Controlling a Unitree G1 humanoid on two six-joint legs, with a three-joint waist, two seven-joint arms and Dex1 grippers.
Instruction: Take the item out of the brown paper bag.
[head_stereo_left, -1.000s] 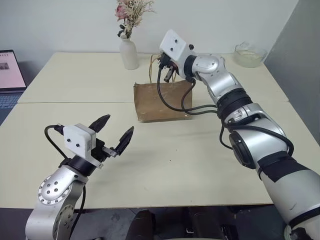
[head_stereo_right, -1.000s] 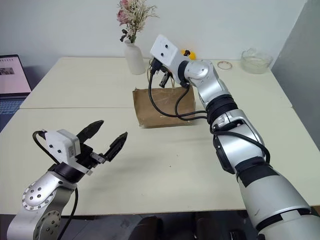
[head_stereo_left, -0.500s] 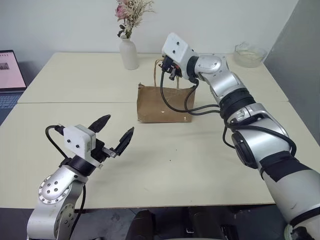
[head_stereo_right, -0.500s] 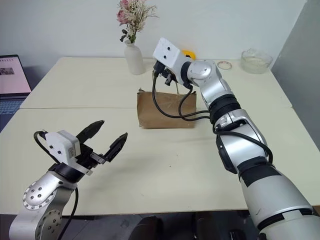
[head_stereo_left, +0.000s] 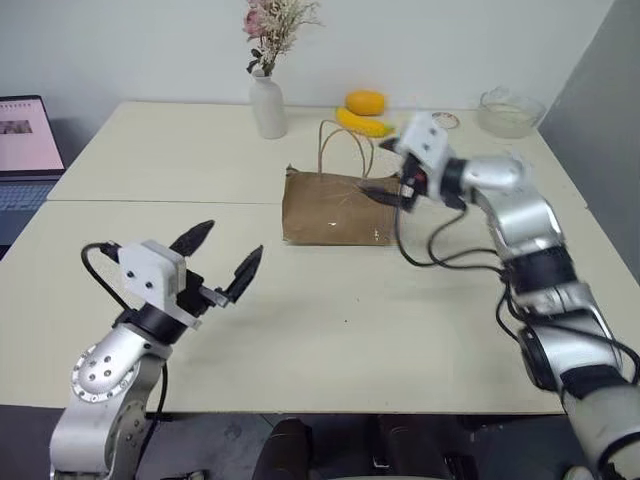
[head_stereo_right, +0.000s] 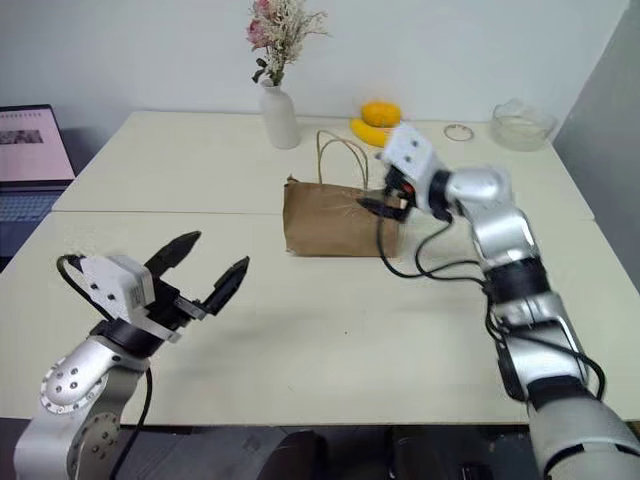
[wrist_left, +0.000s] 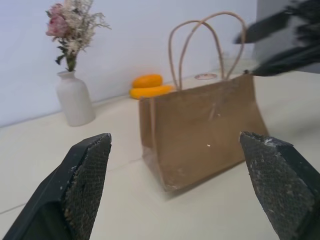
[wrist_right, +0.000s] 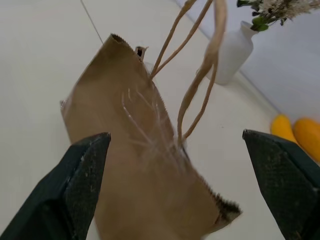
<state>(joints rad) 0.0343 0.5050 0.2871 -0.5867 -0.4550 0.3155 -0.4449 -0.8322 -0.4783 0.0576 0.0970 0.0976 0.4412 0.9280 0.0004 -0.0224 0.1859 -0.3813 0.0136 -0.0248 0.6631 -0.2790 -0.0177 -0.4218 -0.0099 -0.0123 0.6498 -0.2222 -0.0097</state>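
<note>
I am holding my right gripper (head_stereo_right: 377, 203) at the right end of the brown paper bag (head_stereo_left: 335, 210), its fingers spread wide and gripping nothing. In my right wrist view the bag's crinkled top edge and its string handles (wrist_right: 200, 75) are lying between my two fingers (wrist_right: 82, 172), which are standing clear on either side.

The bag is standing upright near the middle of the worktop (head_stereo_left: 350, 320), somewhat toward the far edge, with its handle loops rising above its mouth. I cannot see the item itself, so I cannot tell where it is lying.

My left gripper (head_stereo_left: 222, 262) is hovering over the near left part of the worktop, well apart from the bag, with its fingers wide and empty. It is pointing toward the bag, which is showing between the fingertips (wrist_left: 85, 180) in my left wrist view.

Toward the far edge, a white vase (head_stereo_left: 267, 108) of dried flowers is standing beyond the bag's left end. A banana (head_stereo_left: 364, 123) and an orange fruit (head_stereo_left: 365, 101) are lying just behind the bag. A glass bowl (head_stereo_left: 510, 112) is sitting near the far right corner.
</note>
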